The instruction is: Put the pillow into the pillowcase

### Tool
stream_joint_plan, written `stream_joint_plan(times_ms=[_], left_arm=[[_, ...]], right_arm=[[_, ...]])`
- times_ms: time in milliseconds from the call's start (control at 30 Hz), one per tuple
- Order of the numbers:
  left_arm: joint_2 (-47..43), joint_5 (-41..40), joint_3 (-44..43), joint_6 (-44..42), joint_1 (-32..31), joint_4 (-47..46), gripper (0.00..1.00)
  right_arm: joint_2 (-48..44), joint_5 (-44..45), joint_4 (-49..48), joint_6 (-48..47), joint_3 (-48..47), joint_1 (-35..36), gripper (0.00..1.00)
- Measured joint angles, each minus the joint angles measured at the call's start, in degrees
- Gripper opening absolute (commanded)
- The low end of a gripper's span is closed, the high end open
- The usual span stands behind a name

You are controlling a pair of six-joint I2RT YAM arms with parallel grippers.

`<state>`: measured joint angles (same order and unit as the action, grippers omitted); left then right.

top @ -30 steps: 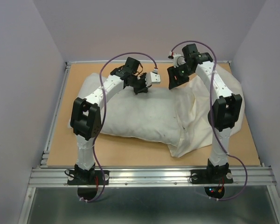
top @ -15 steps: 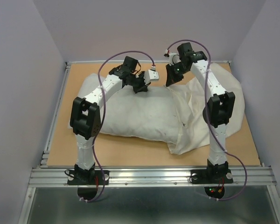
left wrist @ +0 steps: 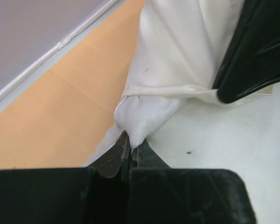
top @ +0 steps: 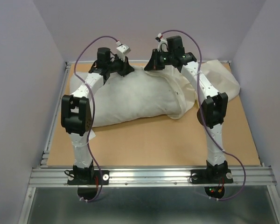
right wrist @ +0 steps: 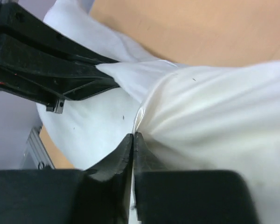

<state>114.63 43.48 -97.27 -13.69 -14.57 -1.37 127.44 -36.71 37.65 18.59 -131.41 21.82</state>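
The greyish-white pillow (top: pixel 130 100) lies across the back half of the table, its far edge pulled up. My left gripper (top: pixel 125 70) is shut on a pinch of pillow fabric (left wrist: pixel 142 112) at that edge. The cream pillowcase (top: pixel 219 79) covers the pillow's right end and trails to the back right. Close beside the left one, my right gripper (top: pixel 150 66) is shut on the pillowcase's hemmed edge (right wrist: pixel 144 109), and cream folds (right wrist: pixel 214 107) fan out from its jaws. In the right wrist view, the pillow (right wrist: pixel 88 126) lies to the left of the hem.
The tan table (top: pixel 154 144) is bounded by lilac walls at the back and both sides, with a metal rail (top: pixel 149 176) along the near edge. Both grippers sit near the back wall. Purple cables (top: pixel 91 46) loop above the arms.
Both arms swung left and toward the back wall, dragging the pillow and pillowcase with them. The right gripper closed on the pillowcase edge. The pillowcase's near flap pulled off the front of the table.
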Motion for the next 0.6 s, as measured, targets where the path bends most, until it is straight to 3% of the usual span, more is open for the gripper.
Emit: stream_joint_plan(times_ms=[100, 133, 167, 233, 367, 433, 600], left_arm=[[0.15, -3.52, 1.51, 7.69, 3.02, -3.37, 0.41], [0.39, -4.92, 1.51, 8.81, 3.45, -3.56, 0.61], [0.57, -6.62, 1.51, 9.4, 3.78, -3.5, 0.67], [0.59, -8.74, 1.53, 8.48, 3.8, -2.84, 0.83], [-1.81, -10.84, 2.16, -0.04, 2.58, 1.44, 0.85], [-4.31, -12.33, 3.56, -5.44, 1.55, 3.78, 0.86], [-19.15, -16.63, 16.7, -22.56, -6.08, 8.5, 0.87]], right_arm=[[3.93, 2.12, -2.95, 1.38, -4.39, -0.09, 0.7], [5.18, 2.91, -3.91, 1.75, -5.31, -0.26, 0.88], [5.92, 3.96, -4.72, 1.92, -5.29, -0.52, 0.93], [5.88, 5.62, -4.61, 1.05, -3.93, -0.92, 0.94], [-3.98, 10.19, -5.86, -1.66, 11.78, -3.26, 0.93], [-15.39, 14.34, -5.05, -4.26, 26.14, -5.33, 0.88], [-37.99, 21.42, -5.57, -10.51, 45.29, -7.74, 0.74]])
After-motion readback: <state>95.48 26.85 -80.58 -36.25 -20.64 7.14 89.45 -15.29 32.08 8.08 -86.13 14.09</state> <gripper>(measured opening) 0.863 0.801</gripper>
